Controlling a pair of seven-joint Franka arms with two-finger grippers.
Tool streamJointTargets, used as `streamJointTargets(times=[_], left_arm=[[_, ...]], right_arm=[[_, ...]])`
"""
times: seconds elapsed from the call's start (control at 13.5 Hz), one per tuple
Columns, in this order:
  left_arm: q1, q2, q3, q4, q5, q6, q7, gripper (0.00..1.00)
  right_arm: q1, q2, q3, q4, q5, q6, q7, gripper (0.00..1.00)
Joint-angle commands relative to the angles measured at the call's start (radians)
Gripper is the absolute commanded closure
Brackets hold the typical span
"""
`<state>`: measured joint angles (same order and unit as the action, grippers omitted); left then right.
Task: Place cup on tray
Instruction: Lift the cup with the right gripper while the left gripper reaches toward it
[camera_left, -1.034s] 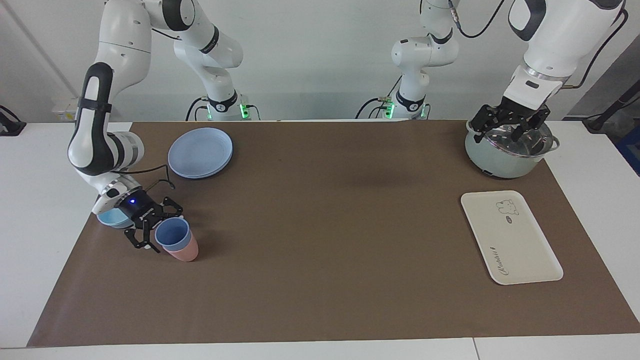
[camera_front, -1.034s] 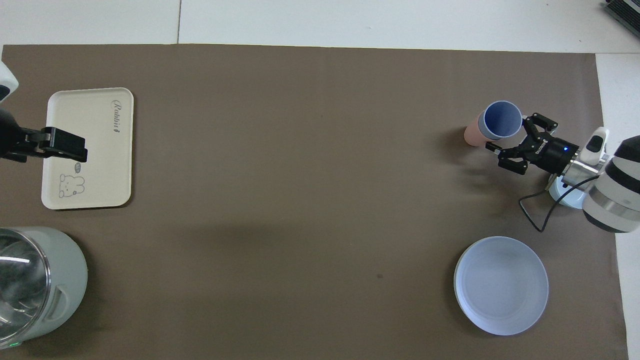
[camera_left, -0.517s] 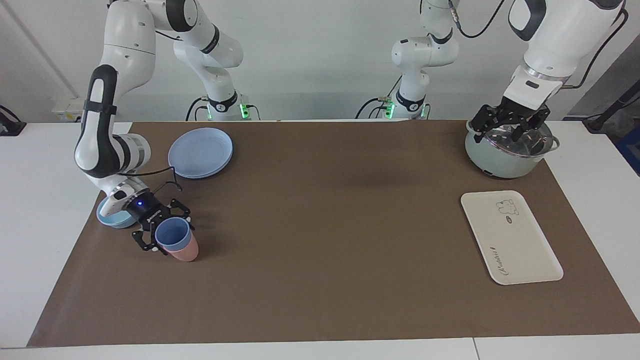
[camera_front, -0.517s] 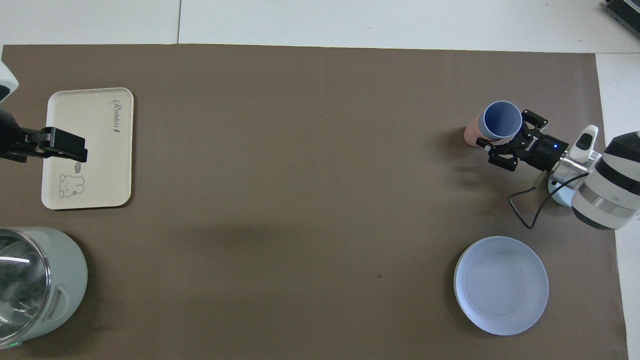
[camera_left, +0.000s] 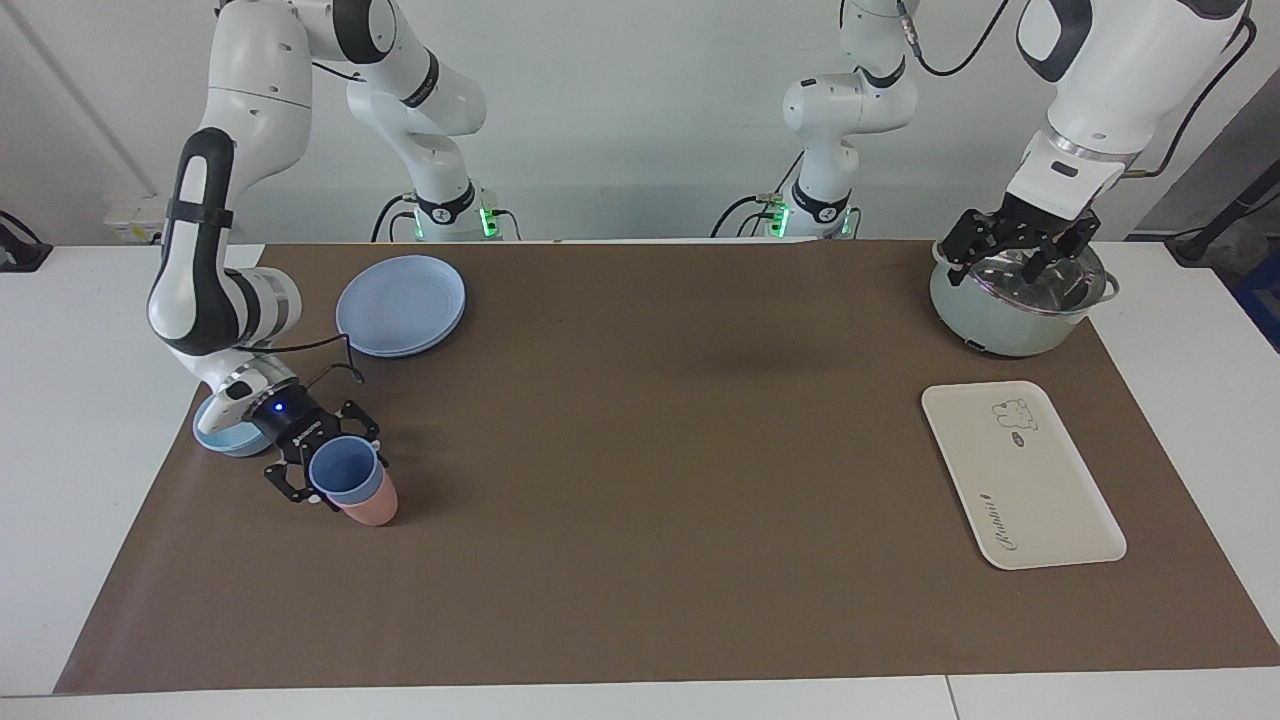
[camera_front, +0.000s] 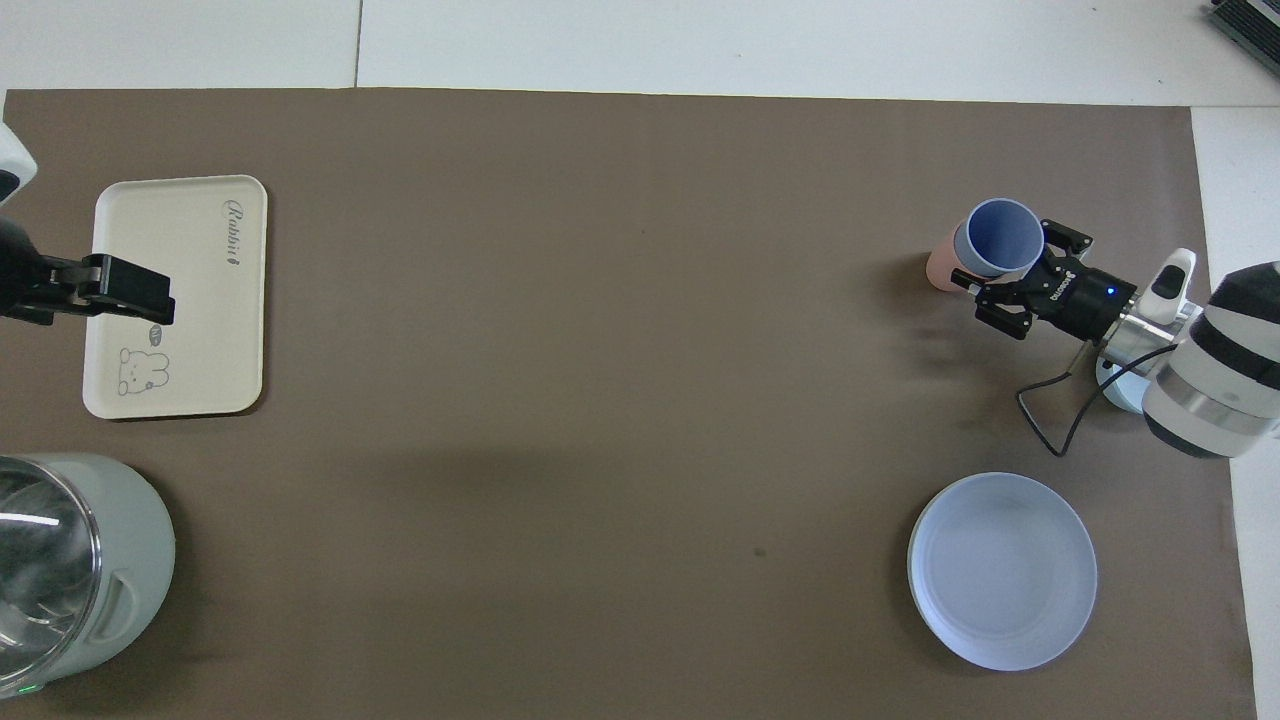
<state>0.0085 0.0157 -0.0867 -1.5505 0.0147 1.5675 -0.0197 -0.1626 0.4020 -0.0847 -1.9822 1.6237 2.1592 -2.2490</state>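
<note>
The cup (camera_left: 345, 471), nested in a pink cup (camera_left: 368, 503) at the right arm's end, is pinched by the right gripper (camera_left: 322, 463). Lifting and carrying to the tray (camera_left: 1020, 472) remain; the left gripper (camera_left: 1020, 248), spread, waits over the tray.

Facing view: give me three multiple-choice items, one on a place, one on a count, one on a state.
1. Where does the blue cup sit?
A. nested in the pink cup
B. on the tray
C. on the plate

2. How many cups show?
A. one
B. two
C. four

3. What is the right gripper doing?
A. waiting over the tray
B. jaws closed around the stacked cups' sides
C. holding the plate

Key: 1 A, blue cup stands inside the pink one; 2 B, one blue, one pink; 3 B, it grips the sides; the left gripper is the one over the tray.
</note>
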Motion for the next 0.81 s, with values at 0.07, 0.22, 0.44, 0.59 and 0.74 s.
streamJointTargets(times=[0.07,0.22,0.44,0.59,0.74], left_arm=[[-0.002,-0.022,-0.004,-0.017,0.005,-0.001,-0.002,0.00],[-0.009,-0.025,-0.010,-0.022,0.005,-0.018,-0.002,0.00],[-0.021,-0.031,-0.015,-0.034,0.005,-0.011,-0.005,0.00],[-0.033,-0.060,-0.013,-0.092,0.007,0.005,0.004,0.00],[-0.033,-0.075,-0.016,-0.129,-0.011,0.019,0.000,0.00]], right_arm=[[0.066,-0.104,0.005,0.013,0.006,0.109,0.081,1.00],[0.141,-0.167,0.005,0.013,-0.045,0.192,0.200,1.00],[0.274,-0.218,0.005,0.019,-0.096,0.344,0.357,1.00],[0.354,-0.226,0.006,0.032,-0.126,0.425,0.429,1.00],[0.455,-0.229,0.006,0.045,-0.171,0.546,0.530,1.00]])
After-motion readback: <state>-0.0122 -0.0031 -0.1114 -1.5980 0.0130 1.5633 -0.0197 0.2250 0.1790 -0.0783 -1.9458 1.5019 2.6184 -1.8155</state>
